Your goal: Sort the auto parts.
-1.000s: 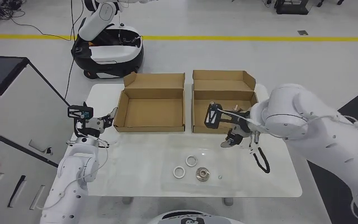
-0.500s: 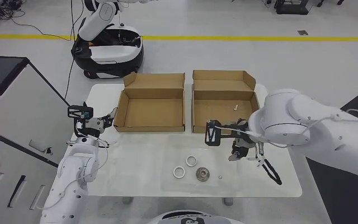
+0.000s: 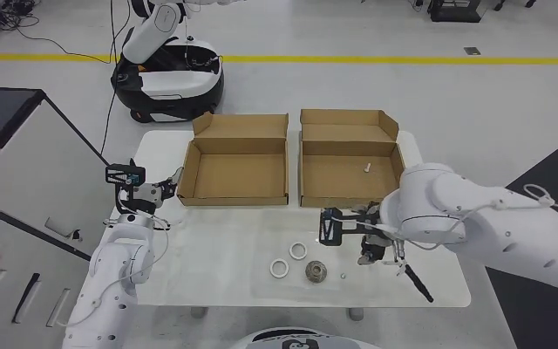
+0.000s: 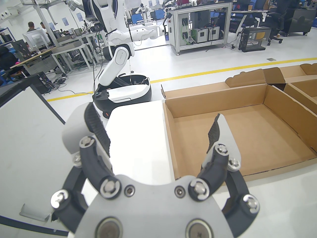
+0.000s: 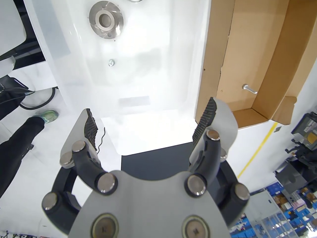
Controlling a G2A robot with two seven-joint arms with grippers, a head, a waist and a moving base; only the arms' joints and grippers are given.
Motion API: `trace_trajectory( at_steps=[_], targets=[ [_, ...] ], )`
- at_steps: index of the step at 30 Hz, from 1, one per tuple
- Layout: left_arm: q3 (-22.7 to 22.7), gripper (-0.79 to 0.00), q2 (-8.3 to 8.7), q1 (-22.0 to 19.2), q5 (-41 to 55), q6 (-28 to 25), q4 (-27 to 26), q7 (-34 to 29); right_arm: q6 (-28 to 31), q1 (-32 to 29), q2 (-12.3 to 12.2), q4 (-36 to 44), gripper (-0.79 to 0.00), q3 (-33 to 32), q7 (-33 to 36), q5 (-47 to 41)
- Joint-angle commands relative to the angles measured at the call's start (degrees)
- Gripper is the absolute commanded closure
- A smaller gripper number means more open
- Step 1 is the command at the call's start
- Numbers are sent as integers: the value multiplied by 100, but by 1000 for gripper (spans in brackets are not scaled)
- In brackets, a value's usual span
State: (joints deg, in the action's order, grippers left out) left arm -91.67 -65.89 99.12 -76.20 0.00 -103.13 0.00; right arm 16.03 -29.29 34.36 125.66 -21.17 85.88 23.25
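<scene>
Top down: white table (image 3: 218, 253), with rings (image 3: 290, 251), flange (image 3: 315, 272) and nut (image 3: 343, 276) sitting near its front edge. Left wrist: left gripper (image 4: 153, 115) spread wide by the left box (image 4: 247, 125), yellow floor line (image 4: 198, 73) behind. Right wrist: right gripper (image 5: 149, 106) spread, empty; bolt (image 5: 250, 89) is in the right box (image 5: 257, 38).

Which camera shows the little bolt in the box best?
The right wrist view: the bolt shows head and shaft clearly, lying on the box floor. The top view gives just a tiny pale speck. The left wrist view faces the other box.
</scene>
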Motion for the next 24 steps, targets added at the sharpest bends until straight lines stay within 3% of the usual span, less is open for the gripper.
trace_trajectory(
  at_steps=[1, 24],
  targets=[
    [0, -785, 0, 0, 0, 0, 0, 0, 41, -55, 24, 8, -785, 47, -22, 131],
    [0, -785, 0, 0, 0, 0, 0, 0, 11, -483, 486, -489, -785, 432, -203, 413]
  ],
)
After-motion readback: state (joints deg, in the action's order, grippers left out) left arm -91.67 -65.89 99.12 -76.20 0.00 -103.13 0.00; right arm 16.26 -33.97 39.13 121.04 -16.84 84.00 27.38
